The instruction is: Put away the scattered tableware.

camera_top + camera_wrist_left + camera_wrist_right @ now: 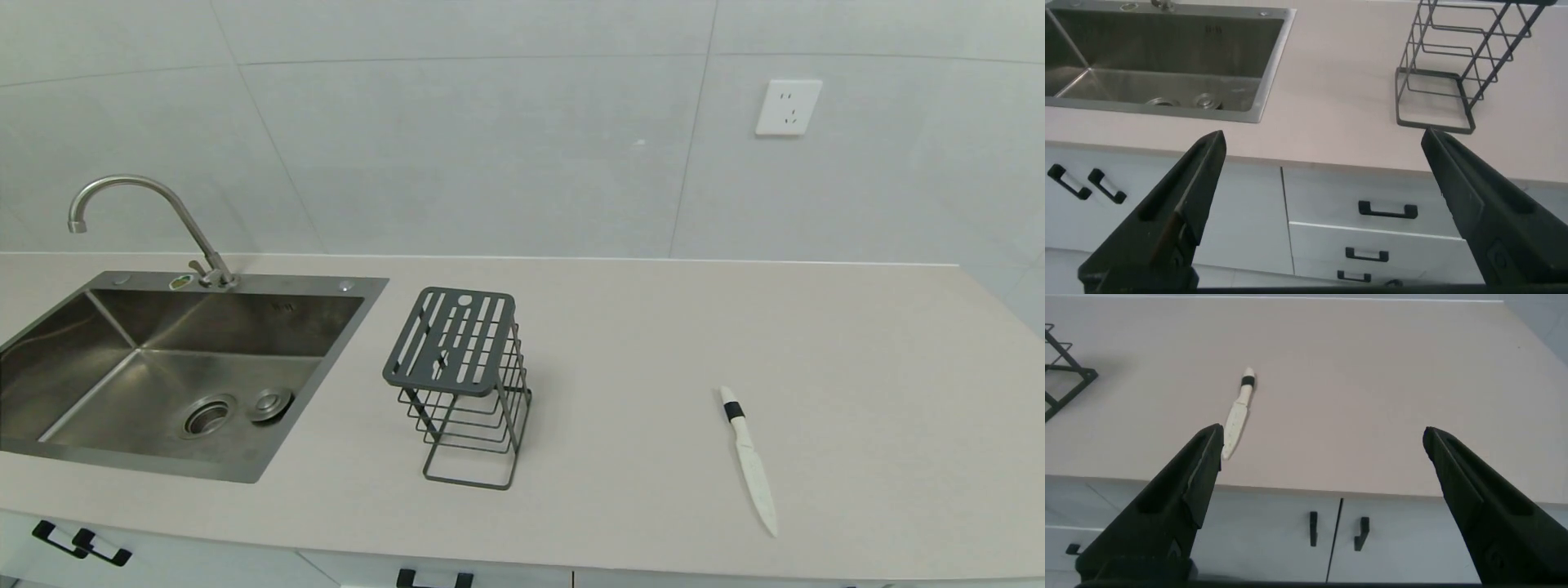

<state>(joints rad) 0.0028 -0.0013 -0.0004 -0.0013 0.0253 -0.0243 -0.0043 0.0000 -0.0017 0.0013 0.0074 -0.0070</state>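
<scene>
White knife point(747, 457) lies flat on the countertop point(857, 343), well apart from the wire rack point(461, 384) beside the sink point(245, 322). Left gripper point(1323, 139) and right gripper point(1323, 434) both gape wide, empty

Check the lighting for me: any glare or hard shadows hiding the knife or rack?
Head view: even, soft light; the knife and rack cast only faint shadows, the sink shows mild sheen, and wall tile lines bow from lens distortion. Right wrist view: knife evenly lit, no glare. Left wrist view: rack base dark against the pale counter.
</scene>
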